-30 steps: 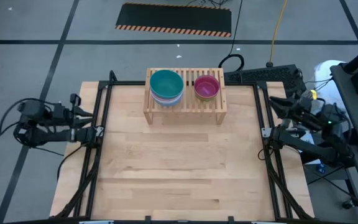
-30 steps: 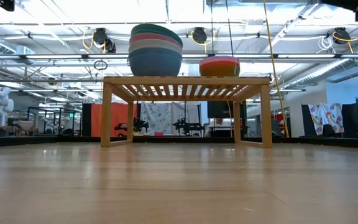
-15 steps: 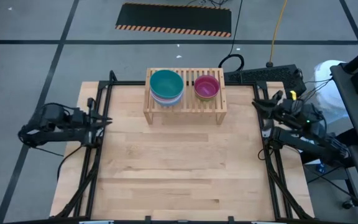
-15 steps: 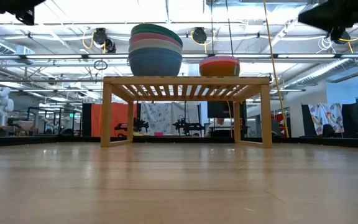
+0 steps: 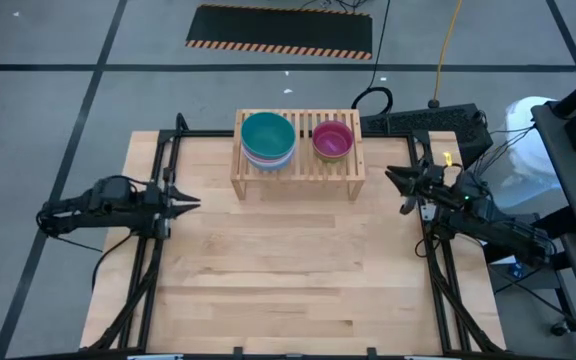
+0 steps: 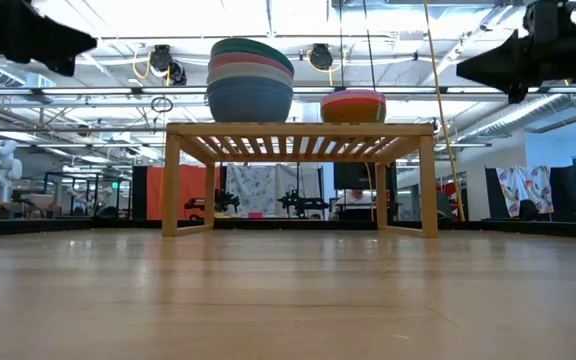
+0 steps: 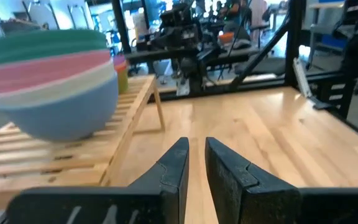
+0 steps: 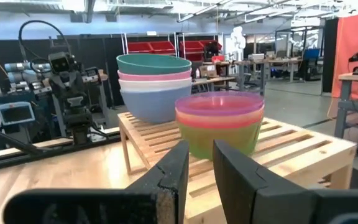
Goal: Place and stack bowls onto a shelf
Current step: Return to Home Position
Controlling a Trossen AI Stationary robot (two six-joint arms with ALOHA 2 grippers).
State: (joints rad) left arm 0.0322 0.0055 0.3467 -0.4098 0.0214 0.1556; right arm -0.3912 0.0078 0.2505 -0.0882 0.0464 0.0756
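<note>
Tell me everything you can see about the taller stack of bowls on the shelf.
The taller stack of bowls holds four nested plastic-looking bowls, upright: blue at the bottom, then white, pink, and teal on top. It stands on the slatted top of the wooden shelf, toward its left end in the high view, beside a shorter stack that it does not touch. Neither gripper touches it.

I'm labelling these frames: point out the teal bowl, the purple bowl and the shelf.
teal bowl (image 5: 268,133): high view, inside of the top bowl.
purple bowl (image 5: 332,135): high view, inside of the top bowl.
shelf (image 5: 303,170): high view, bare slats near the front edge.
</note>
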